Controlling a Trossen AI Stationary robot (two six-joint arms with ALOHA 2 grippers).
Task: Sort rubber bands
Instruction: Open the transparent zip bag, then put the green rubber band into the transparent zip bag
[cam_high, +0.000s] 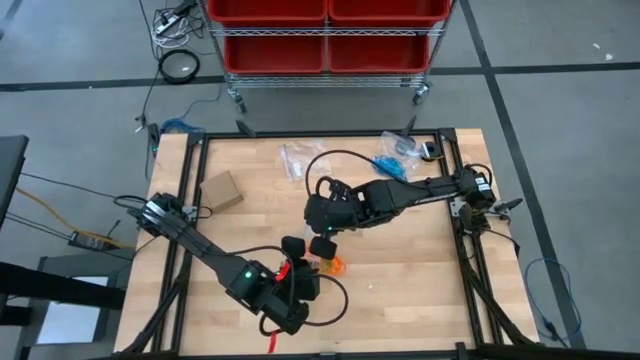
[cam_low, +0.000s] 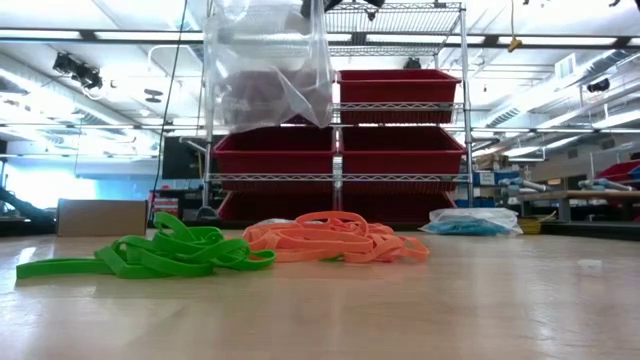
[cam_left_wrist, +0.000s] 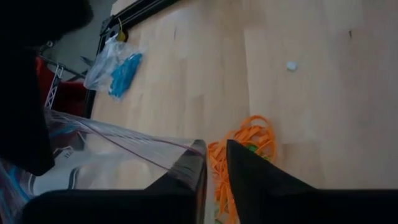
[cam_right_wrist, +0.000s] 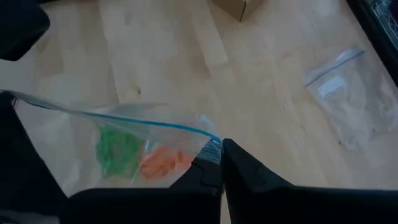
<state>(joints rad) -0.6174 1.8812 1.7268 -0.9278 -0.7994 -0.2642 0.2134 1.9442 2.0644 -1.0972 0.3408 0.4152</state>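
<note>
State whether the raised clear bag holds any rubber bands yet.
Seemingly empty: the bag hangs above the table, while green bands and orange bands lie below.

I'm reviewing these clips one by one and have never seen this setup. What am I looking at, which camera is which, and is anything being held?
Two dark robot arms work at a wooden table. One picture looks straight down, one looks level across the tabletop, and two come from cameras on the arms' wrists. The right arm holds up one clear plastic bag by its top edge: the right pincer is shut on it, and the left pincer is slightly open at the opposite edge. Below the bag lie green rubber bands and orange rubber bands. Also on the table are a bag of blue bands, an empty bag and a small cardboard box.
</note>
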